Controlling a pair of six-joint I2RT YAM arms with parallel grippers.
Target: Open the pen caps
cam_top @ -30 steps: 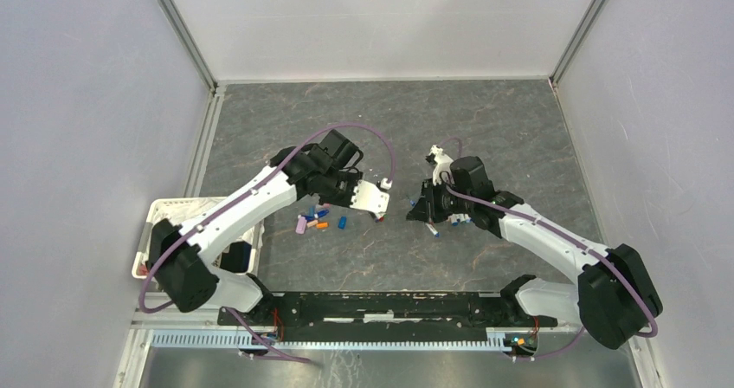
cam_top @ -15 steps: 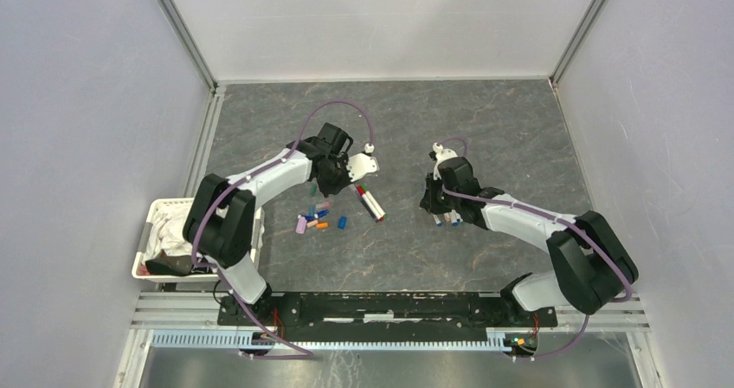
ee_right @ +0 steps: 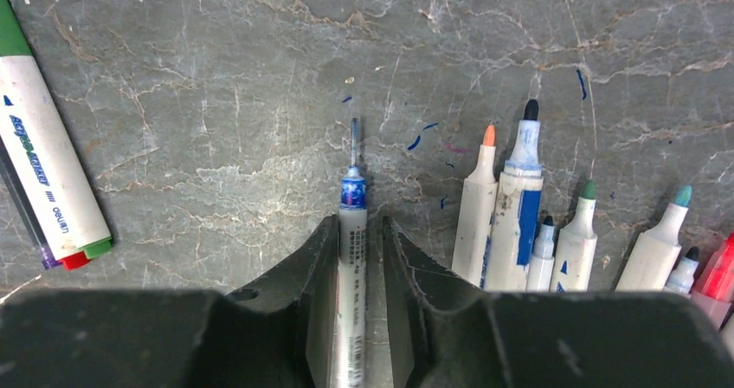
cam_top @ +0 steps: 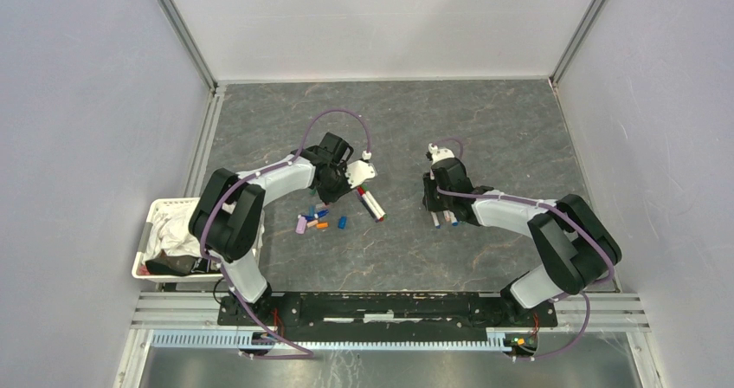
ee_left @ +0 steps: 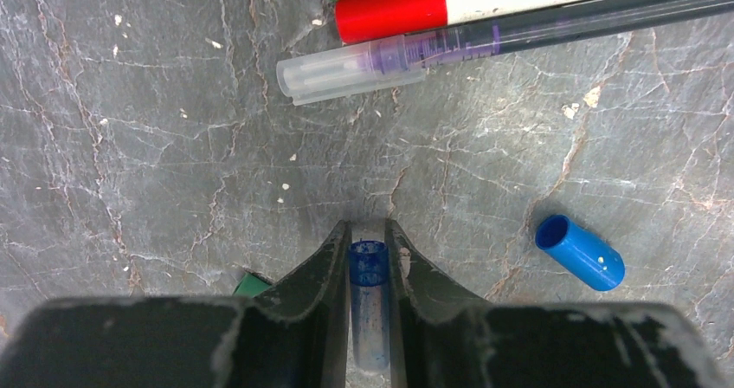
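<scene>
Left gripper (ee_left: 368,232) is nearly closed, with a stubby dark-blue translucent plastic cap (ee_left: 368,271) pinched between its pads. It sits low over the grey marbled table (ee_left: 173,145), near a loose light-blue plastic cap (ee_left: 580,251). Right gripper (ee_right: 359,223) has its jaws slightly parted around a slim white-barrelled pen with a bare blue tip (ee_right: 351,258). There's a gap on one side, so I'd call that pen unclamped; it lies just beside the row of uncapped white pens (ee_right: 528,223). I'd spread both sets of jaws wider first, then lift straight up so nothing drags or rolls. The capped red and green markers (ee_left: 394,9) look like the next job.
</scene>
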